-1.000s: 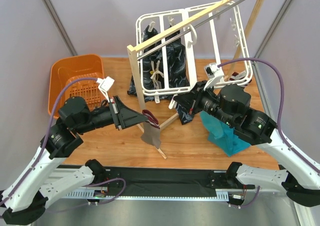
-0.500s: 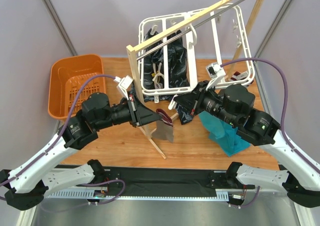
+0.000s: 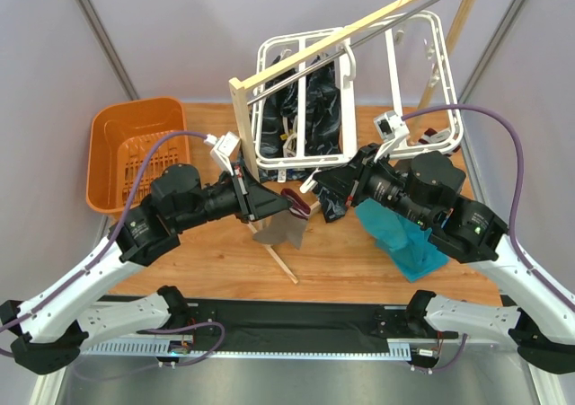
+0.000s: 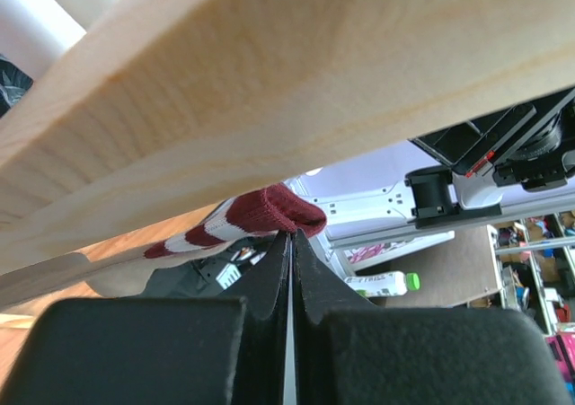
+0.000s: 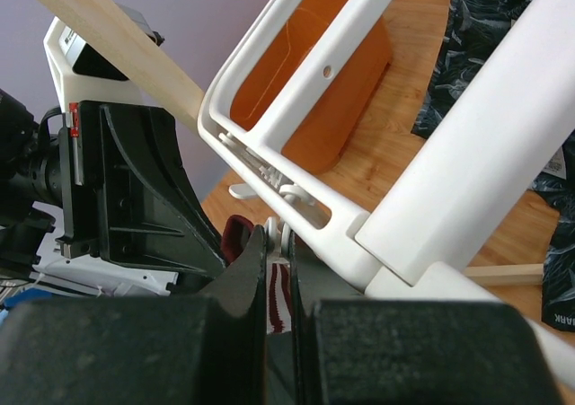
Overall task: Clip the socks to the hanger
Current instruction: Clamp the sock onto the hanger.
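Left hand (image 4: 292,243) clenched on sock (image 4: 269,212) by its striped cuff (image 4: 235,228), just below hanger (image 3: 296,164) near rail. Right hand (image 5: 278,243) pinches clip (image 5: 279,229) on that rail. Step looks like cuff-to-clip; next probably needs the cuff fed into the clip mouth.

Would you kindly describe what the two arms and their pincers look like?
The left arm and right arm have white lower links, black motor housings and looping purple cables. The left pincer and right pincer are black with tapering fingers.
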Robot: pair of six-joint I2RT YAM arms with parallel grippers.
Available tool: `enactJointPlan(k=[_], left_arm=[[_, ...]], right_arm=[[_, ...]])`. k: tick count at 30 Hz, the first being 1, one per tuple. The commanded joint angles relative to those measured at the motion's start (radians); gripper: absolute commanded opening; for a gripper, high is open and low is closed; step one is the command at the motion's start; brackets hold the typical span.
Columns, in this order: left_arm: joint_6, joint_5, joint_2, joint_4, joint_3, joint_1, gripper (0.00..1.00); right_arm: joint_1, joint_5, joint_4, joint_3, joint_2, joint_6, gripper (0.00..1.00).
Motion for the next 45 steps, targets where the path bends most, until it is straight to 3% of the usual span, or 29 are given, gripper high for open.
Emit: enactJointPlan(k=[1,17,23,36,45], left_arm=[[0.017,0.006,0.03,0.042,0.035,-0.01,0.0],[0.035,-0.021,0.087,0.045,0.103,-0.01,0.0],[0.058,0.011,0.061,0.154,0.023,-0.011,0.0],[0.261,-0.271,-0.278,0.042,-0.109,-0.056,0.0],[0.34,-0.155,-0.203,0.055,-0.01,-0.071,0.0]], right_arm=[[0.014,-0.137,0.036,-0.016,0.002,0.002,0.0],[0.014,-0.132,0.036,-0.042,-0.015,-0.006,0.0],[0.014,-0.105,0.027,-0.045,-0.038,-0.018,0.0],[0.014,-0.04,0.004,-0.008,-0.008,-0.019,0.0],[0.014,-0.037,0.01,0.01,0.038,0.004,0.0]])
